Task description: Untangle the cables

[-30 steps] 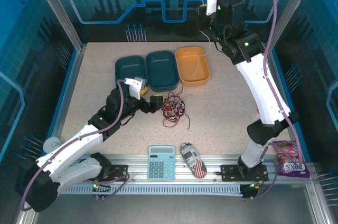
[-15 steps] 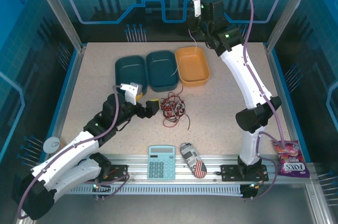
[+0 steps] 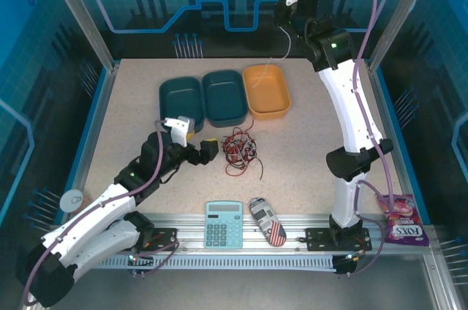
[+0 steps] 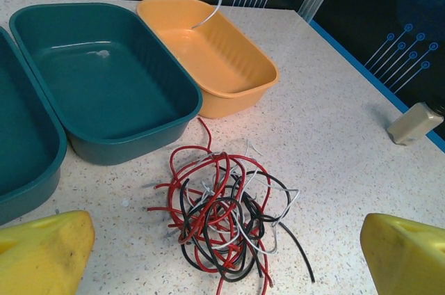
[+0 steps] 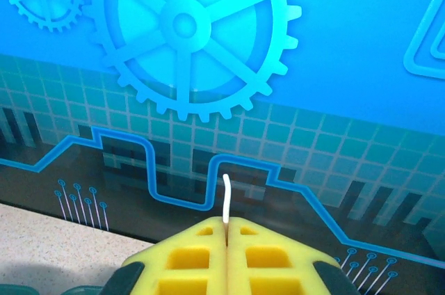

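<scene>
Pinching a thin pale wire (image 5: 226, 197) in the right gripper (image 5: 226, 224), upper centre. Aiming the wide-spread left gripper (image 3: 213, 146) at tangled red-black-white cables (image 3: 240, 150) just right of it.

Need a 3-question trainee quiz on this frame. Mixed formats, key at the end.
1. True or false: the right gripper is shut on a white cable.
2. The white cable's lower end hangs into: A) orange bin B) teal bin C) calculator
3. Fill in: the left gripper, facing the tangle of red, black and white cables, is ___.

Key: 1 true; 2 A; 3 open.
</scene>
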Controlling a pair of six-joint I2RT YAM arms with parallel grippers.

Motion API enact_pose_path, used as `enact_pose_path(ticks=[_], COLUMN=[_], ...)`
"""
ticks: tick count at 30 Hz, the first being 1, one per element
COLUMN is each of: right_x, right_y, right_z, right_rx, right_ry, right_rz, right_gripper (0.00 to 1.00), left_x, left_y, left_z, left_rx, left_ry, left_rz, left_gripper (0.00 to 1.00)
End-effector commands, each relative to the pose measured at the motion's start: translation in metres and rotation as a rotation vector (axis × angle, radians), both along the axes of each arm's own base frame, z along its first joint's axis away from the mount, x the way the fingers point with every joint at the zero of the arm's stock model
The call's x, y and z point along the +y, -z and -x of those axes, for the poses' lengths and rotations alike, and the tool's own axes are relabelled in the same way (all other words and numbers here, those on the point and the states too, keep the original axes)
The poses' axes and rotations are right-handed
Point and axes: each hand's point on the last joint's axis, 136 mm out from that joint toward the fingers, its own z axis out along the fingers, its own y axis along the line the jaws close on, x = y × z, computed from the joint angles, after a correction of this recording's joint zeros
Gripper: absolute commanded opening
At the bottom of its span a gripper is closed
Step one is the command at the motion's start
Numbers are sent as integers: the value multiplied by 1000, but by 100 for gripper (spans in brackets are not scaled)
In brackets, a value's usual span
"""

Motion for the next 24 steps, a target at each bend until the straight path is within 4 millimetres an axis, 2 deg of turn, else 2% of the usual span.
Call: enact_pose_path(ticks=[1,8,13,18,24], right_x=[-12,-12,-9,-8,4], right_y=[0,33,64,104,163], right_z=[6,-1,-18,-39,-58], right_rx=[6,83,134,216,340], right_ry=[26,35,47,58,17], right_rz=[10,32,64,78,59], right_gripper=[0,0,0,0,0], left_x=[4,4,5,7,8], left_y=[8,8,9,9,9], left_z=[2,1,2,3,3], left_rx=[15,16,24,27,26], left_ry=[-18,-22,-25,-33,-40], left_rz=[-3,-1,3,-1,3], left_gripper=[99,99,99,99,99])
